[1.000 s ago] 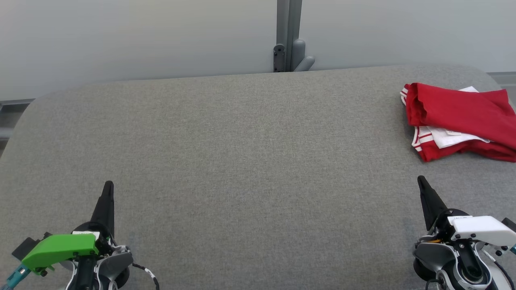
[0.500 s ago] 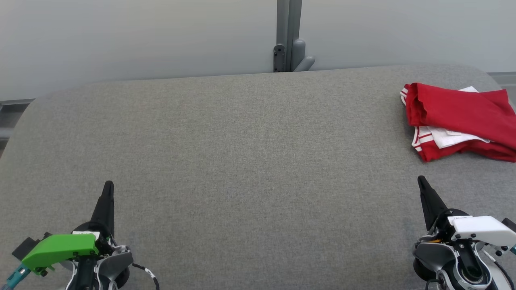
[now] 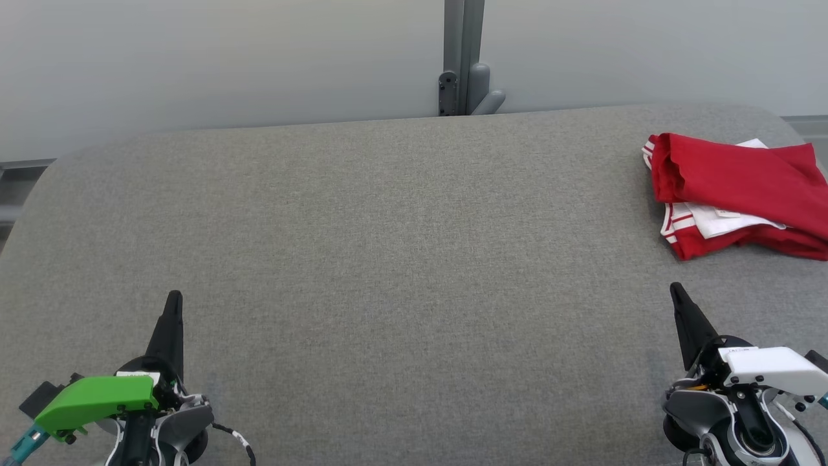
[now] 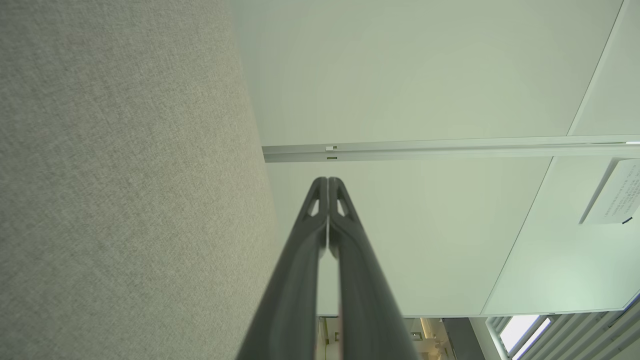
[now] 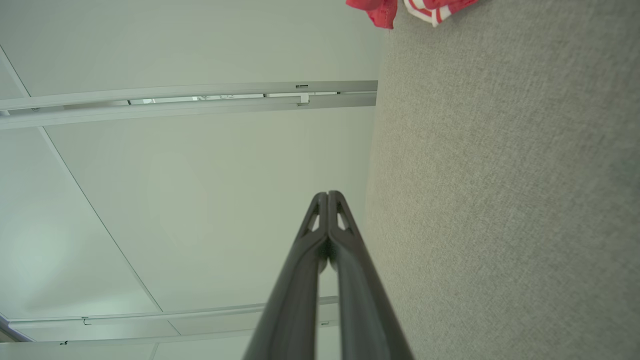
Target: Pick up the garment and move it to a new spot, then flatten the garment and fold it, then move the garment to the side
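Grey fabric-covered surface (image 3: 401,259) with rounded far corners and a pale wall (image 3: 194,58) behind. A grey post (image 3: 463,58) rises behind the far edge, near centre.

Garment (image 3: 737,194): red, with white lining and red-and-white striped trim showing along its near-left edge. It lies in a loose folded heap at the far right of the surface, close to the rounded right corner. Its right side runs out of the head view. It lies free on the fabric.

Right gripper (image 3: 675,288): low at the near right, white housing (image 3: 773,366) behind it. Its 2 dark fingers are pressed together to a single point, aimed up the view and leaning slightly left, and they hold nothing. The garment lies ahead of this tip and a little to its right, apart from it, with a strip of bare grey fabric between.

Left gripper (image 3: 173,296): near left, green housing (image 3: 97,400) behind it. Its fingers are likewise together and hold nothing. The garment is well apart from it, across the width of the surface on the opposite side.

Right wrist view: the 2 fingers meet at their tips. The surface runs up the right side, and a scrap of the red garment with striped trim shows at the top edge, well beyond the fingertips.

Left wrist view: the fingers meet at the tips. The surface runs along the left side, with pale wall panels and a rail (image 4: 425,148) beyond.
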Motion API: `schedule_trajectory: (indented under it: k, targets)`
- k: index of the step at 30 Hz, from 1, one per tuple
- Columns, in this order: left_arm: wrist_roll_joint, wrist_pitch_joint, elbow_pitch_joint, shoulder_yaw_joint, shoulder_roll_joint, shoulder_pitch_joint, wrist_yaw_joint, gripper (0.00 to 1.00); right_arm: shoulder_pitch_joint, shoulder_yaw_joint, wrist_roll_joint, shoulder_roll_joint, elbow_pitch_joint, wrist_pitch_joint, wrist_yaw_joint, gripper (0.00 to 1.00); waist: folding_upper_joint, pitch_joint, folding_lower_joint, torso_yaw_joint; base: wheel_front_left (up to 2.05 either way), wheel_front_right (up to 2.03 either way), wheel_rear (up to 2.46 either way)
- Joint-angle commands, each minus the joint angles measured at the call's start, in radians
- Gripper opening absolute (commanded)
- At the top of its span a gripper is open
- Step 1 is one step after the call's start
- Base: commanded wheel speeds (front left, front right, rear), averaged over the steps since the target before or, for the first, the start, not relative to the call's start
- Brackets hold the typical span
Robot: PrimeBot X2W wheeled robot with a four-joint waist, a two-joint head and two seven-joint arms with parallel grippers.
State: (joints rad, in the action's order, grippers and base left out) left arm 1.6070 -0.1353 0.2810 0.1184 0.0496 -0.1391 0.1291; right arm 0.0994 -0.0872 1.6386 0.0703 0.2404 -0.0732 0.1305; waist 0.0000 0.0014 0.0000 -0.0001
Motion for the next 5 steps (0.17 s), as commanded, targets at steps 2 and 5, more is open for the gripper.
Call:
schedule_trajectory:
  k: [2,5]
  targets:
    - [0.002,-0.001,0.001,0.002,0.001,-0.013,0.005,0.0,0.011,-0.003,-0.007,-0.001,0.003,-0.004,0.0,0.0,0.0,0.0,0.0,0.0,0.0,0.0,0.0]
    - [0.002,-0.001,0.001,0.002,0.001,-0.013,0.005,0.0,0.011,-0.004,-0.006,-0.001,0.002,-0.005,0.0,0.0,0.0,0.0,0.0,0.0,0.0,0.0,0.0]
